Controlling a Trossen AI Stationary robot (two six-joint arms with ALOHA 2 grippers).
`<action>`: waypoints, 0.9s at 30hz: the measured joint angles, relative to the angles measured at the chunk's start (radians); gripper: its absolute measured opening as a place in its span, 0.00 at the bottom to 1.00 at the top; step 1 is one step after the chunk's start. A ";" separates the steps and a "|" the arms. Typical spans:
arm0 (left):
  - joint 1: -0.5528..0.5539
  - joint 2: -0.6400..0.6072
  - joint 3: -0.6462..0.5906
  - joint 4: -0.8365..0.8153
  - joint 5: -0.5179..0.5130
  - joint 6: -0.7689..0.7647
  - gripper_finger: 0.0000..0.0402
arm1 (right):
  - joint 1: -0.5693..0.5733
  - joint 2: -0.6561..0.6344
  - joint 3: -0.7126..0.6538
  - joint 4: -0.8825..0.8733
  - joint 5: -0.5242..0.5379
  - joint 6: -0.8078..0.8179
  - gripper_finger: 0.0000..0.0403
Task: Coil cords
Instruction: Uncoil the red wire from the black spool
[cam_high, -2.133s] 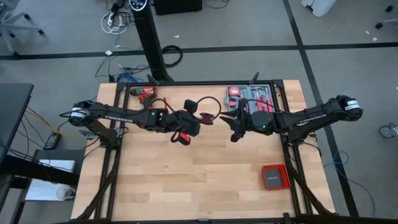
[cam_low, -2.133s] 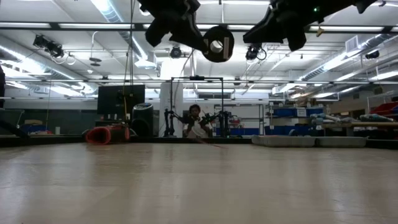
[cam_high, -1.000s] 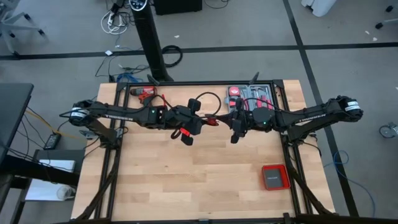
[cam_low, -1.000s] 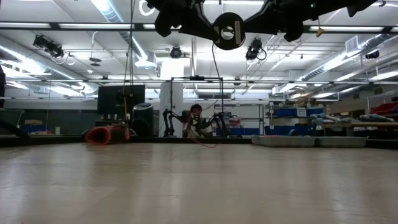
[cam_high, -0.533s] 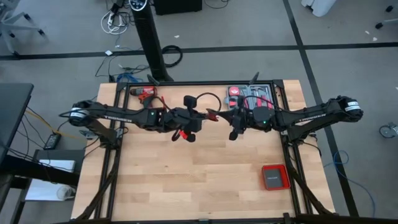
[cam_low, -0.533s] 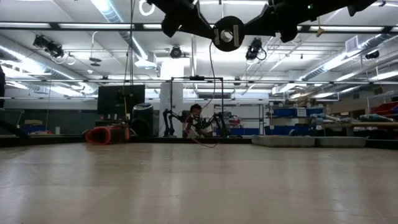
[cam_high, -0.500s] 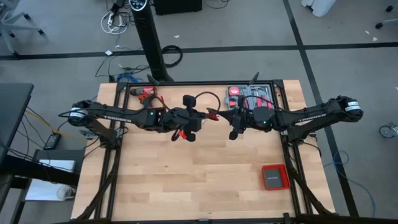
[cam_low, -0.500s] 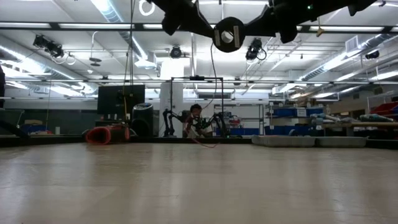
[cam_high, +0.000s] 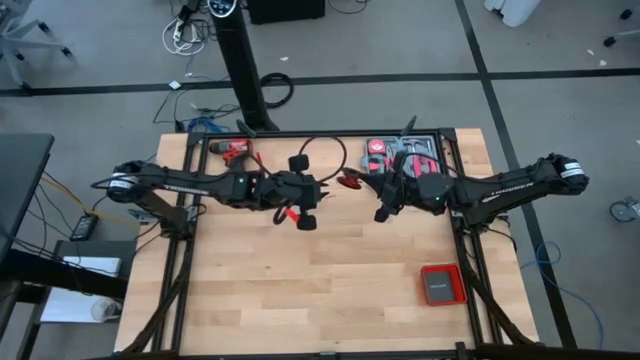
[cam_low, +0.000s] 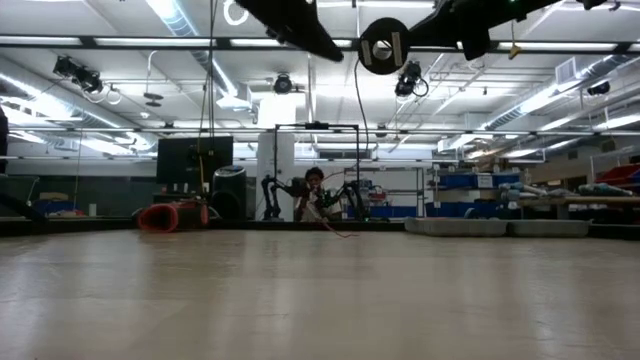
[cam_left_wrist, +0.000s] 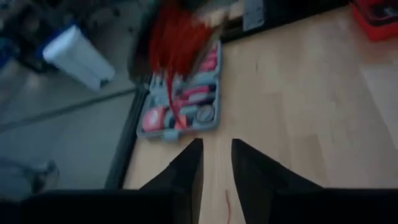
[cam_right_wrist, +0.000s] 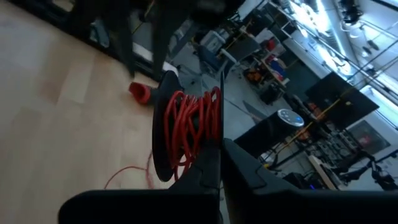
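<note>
Both arms reach inward above the table; right gripper (cam_right_wrist: 219, 163) now clamps the red cord coil (cam_right_wrist: 189, 127), left gripper (cam_left_wrist: 216, 163) apparently parted, released.

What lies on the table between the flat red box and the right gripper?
Only bare table between the red box and the right gripper, whose jaws grip the red cord; the high view shows it.

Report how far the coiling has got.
Done: several turns wound into a red cord coil. In hand: the right gripper is shut on that coil above the table; the left gripper is open and empty. Left: a loose red strand trailing over the table.
</note>
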 joint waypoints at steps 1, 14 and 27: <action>0.004 0.007 -0.014 0.018 0.000 -0.019 0.22 | 0.002 -0.002 0.000 -0.001 0.001 0.000 0.00; 0.055 0.039 -0.121 0.306 -0.008 -0.103 0.25 | 0.004 0.005 0.000 0.000 0.000 0.002 0.00; 0.071 0.057 -0.122 0.310 0.040 -0.130 0.28 | 0.004 0.009 0.000 -0.001 -0.010 0.004 0.00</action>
